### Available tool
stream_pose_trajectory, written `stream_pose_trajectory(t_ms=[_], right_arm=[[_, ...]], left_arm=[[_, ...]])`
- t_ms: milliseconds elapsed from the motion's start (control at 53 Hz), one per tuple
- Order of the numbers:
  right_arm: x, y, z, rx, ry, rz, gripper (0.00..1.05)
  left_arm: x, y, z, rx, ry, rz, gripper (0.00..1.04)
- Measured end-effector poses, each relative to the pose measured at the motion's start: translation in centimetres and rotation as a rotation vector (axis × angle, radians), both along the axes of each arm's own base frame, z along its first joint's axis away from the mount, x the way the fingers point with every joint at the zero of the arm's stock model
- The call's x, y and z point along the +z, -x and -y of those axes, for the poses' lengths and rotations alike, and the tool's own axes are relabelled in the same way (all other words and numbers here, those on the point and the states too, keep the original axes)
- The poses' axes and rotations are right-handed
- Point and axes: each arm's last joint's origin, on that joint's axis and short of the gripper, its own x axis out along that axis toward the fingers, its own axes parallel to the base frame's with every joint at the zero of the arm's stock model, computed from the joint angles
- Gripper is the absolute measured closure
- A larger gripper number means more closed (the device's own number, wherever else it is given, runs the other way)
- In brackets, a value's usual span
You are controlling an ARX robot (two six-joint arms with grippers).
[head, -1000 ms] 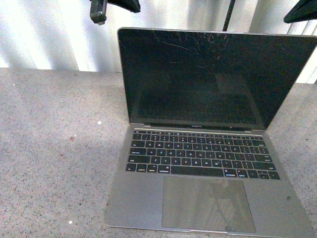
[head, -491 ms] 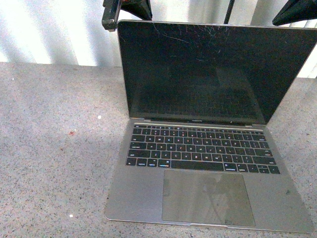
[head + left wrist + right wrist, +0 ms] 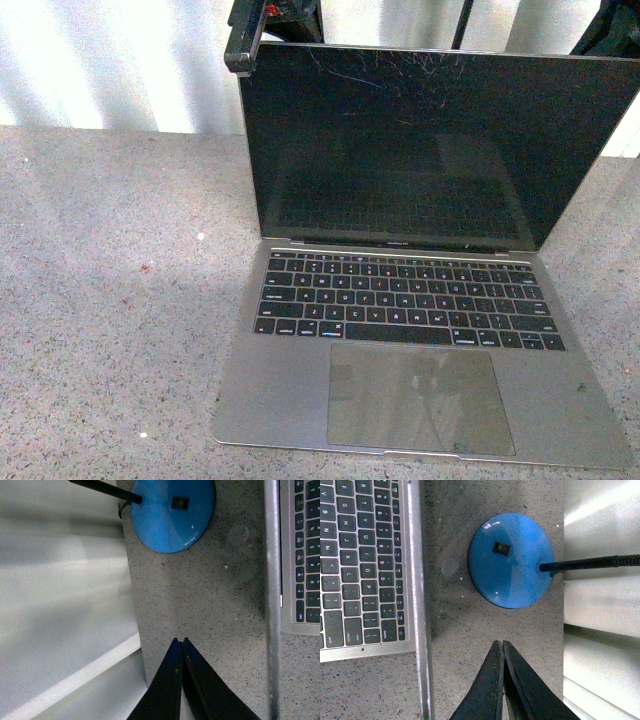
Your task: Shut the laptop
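Note:
The laptop (image 3: 420, 300) lies open on the speckled countertop, its scratched black screen (image 3: 430, 140) standing upright behind the black keys and large trackpad. My left gripper (image 3: 243, 45) is shut and sits at the lid's top left corner, behind its edge. In the left wrist view its tips (image 3: 180, 641) hang over the counter behind the lid's thin silver edge (image 3: 272, 605). My right gripper (image 3: 608, 32) is shut too, peeking over the lid's top right corner. In the right wrist view it (image 3: 500, 643) is also behind the lid edge (image 3: 422, 630), holding nothing.
A blue round lamp base (image 3: 510, 560) with a black switch and black stalk stands on the counter behind the laptop, also in the left wrist view as the lamp base (image 3: 170, 512). A white wall (image 3: 100, 60) closes off the counter's back edge.
The left gripper has come down and to the right, up to the lid's top left corner. The right gripper has sunk lower behind the top right corner. The lid's tilt looks unchanged.

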Motion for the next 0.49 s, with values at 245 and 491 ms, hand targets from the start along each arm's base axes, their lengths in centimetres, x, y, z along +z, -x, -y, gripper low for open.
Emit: stream_pose_trajectory(t_ms=[245,491], right_arm=[[-0.24,0.22,0.00,0.000,0.000,-0.041,1.02],[-0.34,0.27,-0.03,0.001,0.005,-0.054,1.02]], left_arm=[[-0.22,0.31,0.10,-0.010,-0.014,-0.031,1.01],[-0.36,0.47,0.09,-0.018,-0.028,-0.046,1.01]])
